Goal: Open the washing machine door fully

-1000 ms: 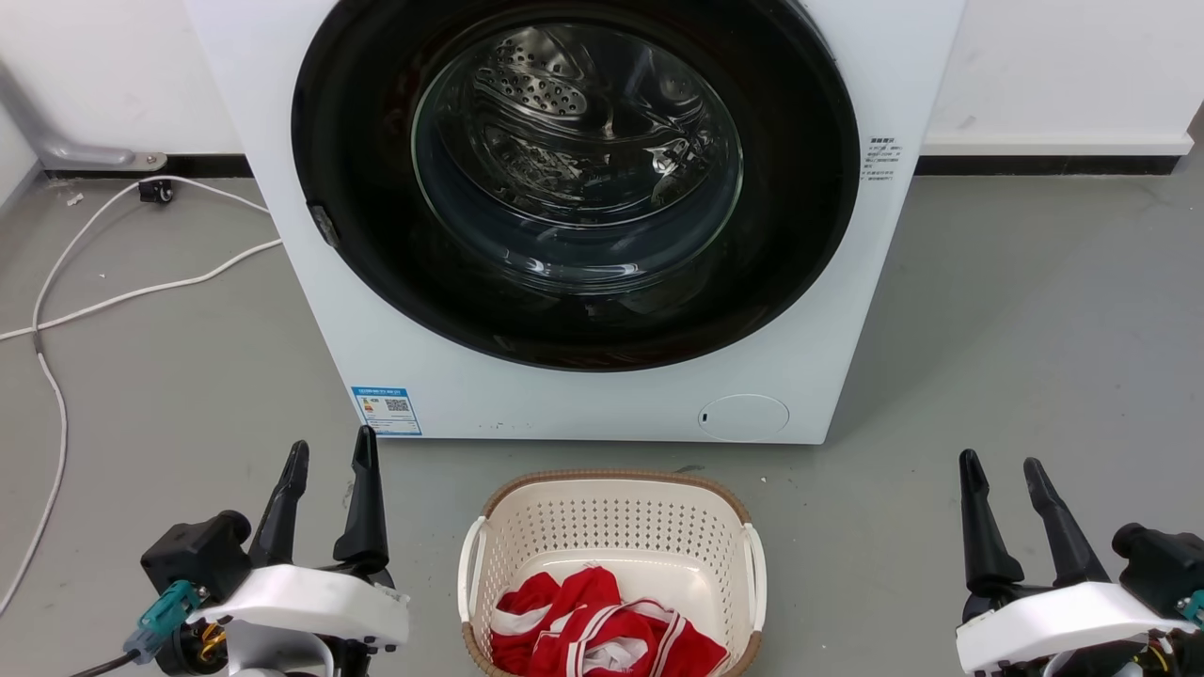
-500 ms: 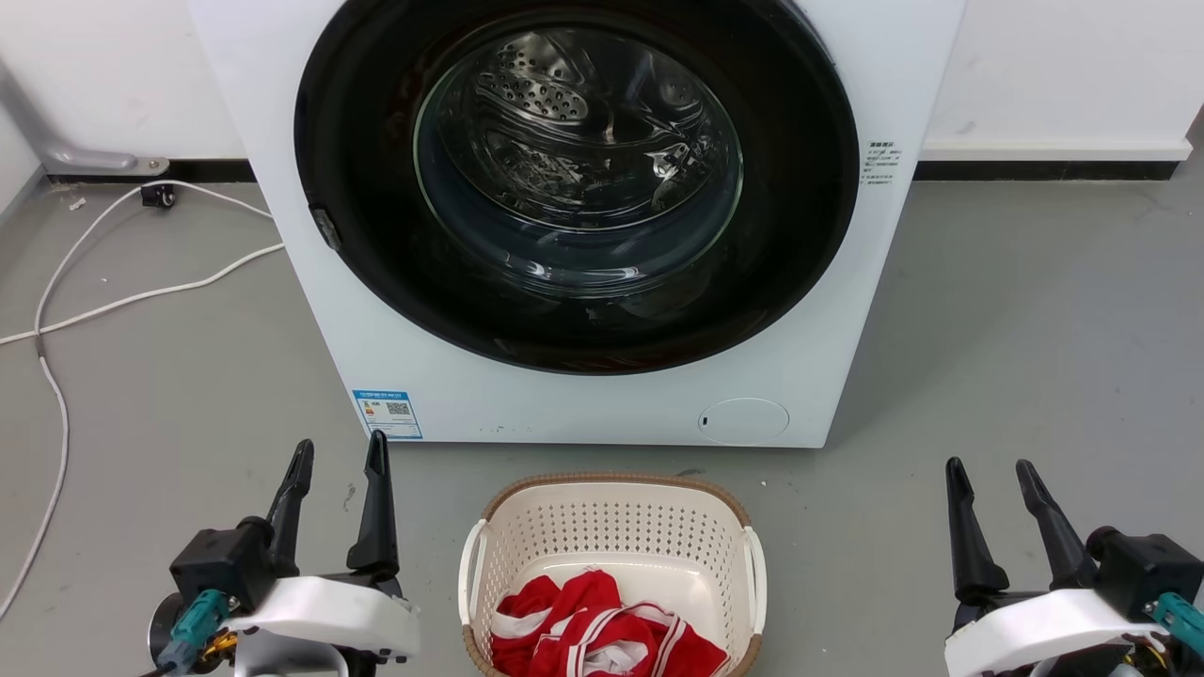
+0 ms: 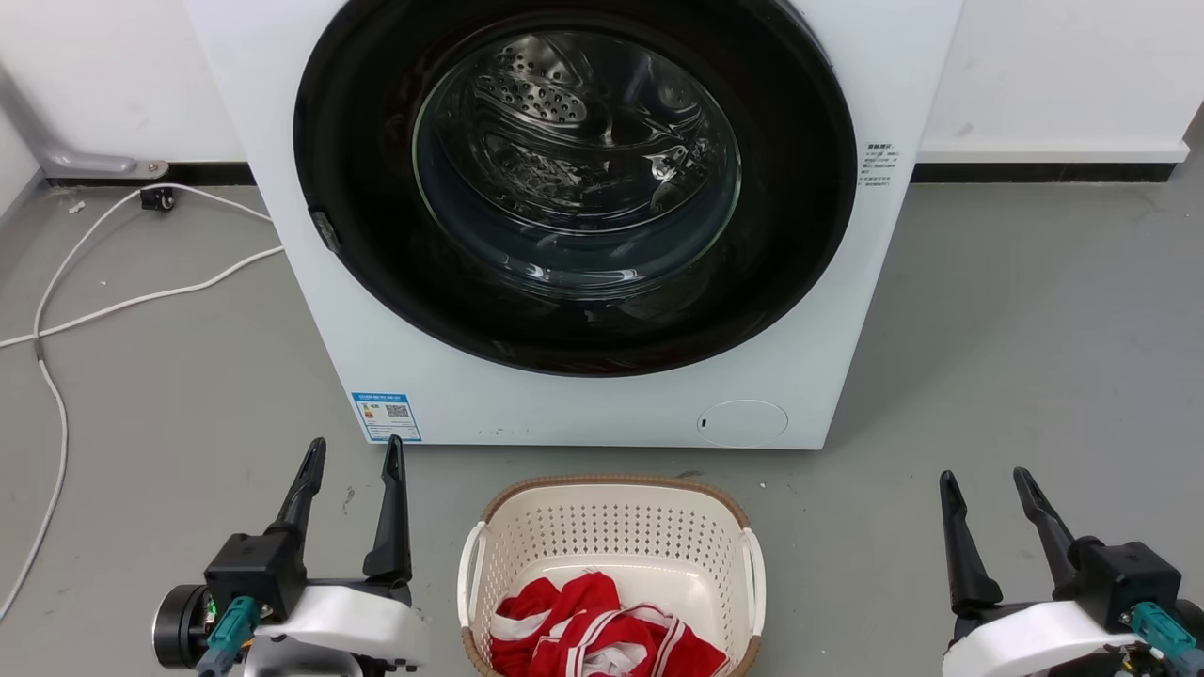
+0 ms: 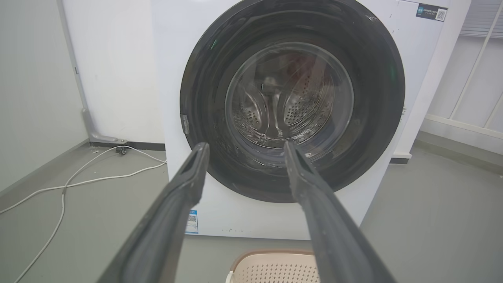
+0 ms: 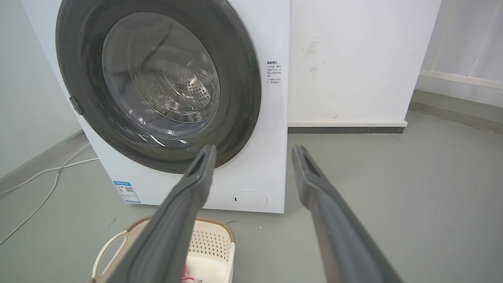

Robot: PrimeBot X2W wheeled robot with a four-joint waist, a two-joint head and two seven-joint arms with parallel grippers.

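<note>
The washing machine door [image 3: 357, 122] is a wide glossy black ring with a bulging glass bowl at its centre, lying flat against the white machine [image 3: 602, 404]. A small grey latch [image 3: 325, 230] sits on its left rim. The door [image 4: 204, 90] shows ahead of my left gripper [image 4: 245, 147] in the left wrist view, and the door [image 5: 243, 78] lies left of my right gripper [image 5: 254, 150] in the right wrist view. Low at the left, my left gripper [image 3: 356, 449] stands open and holds nothing. My right gripper [image 3: 985, 480] is open and bare at the lower right. Both are well short of the machine.
A cream laundry basket [image 3: 611, 512] with red and white cloth [image 3: 602, 639] stands on the grey floor between the grippers, just before the machine. White cables [image 3: 103, 301] trail over the floor at the left. A white wall [image 3: 1053, 66] runs behind.
Both grippers have turned at the wrist and shifted slightly inward, the left one to the right, the right one to the left and down. The door has not moved.
</note>
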